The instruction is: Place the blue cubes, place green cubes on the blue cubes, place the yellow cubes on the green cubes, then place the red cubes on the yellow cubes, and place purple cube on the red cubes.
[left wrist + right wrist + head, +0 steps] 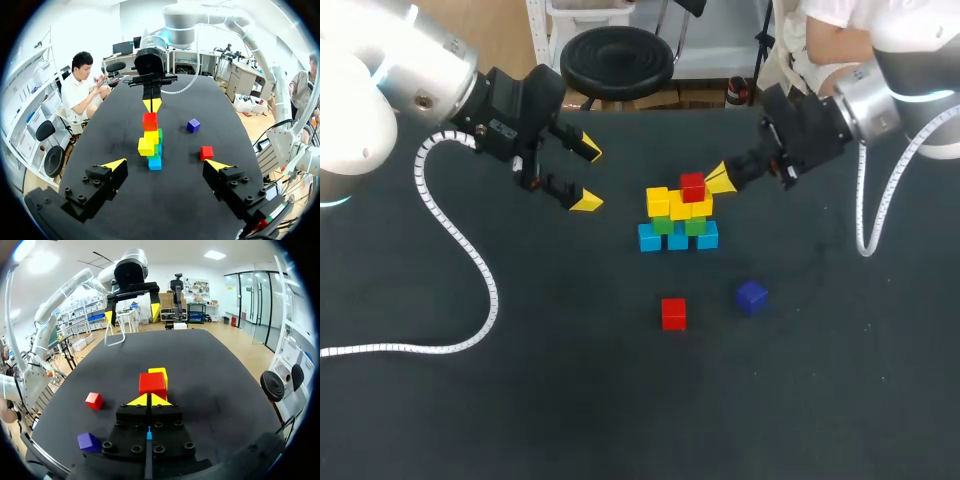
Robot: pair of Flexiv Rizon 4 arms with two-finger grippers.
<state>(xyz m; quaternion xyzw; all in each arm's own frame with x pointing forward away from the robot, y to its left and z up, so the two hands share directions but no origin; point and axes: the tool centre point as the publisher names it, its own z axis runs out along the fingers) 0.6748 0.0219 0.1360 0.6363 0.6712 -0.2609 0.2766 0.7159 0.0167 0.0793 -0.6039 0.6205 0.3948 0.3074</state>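
The right gripper (720, 178) was found with its fingers closed tip to tip on nothing, just beside the top red cube (693, 186) at its 2 o'clock in the head view; contact could not be confirmed. It was judged that any sideways drift of those fingers would push that cube off. It could also shift the yellow cubes (680, 207) beneath, which appeared unevenly laid, with one standing proud of the row. The stack was located near the middle of the tabletop (520, 400): blue cubes (677, 240) at the base, green cubes (695, 226) on them, yellow above, one red on top. A loose red cube (673, 313) lay at the stack's 6 o'clock and the purple cube (751, 297) at 4 o'clock, both apart from it. The narrow seat left for the second red was noted as a further hazard. The left gripper (588, 178) was held empty, fingers spread wide, at the stack's 10 o'clock.
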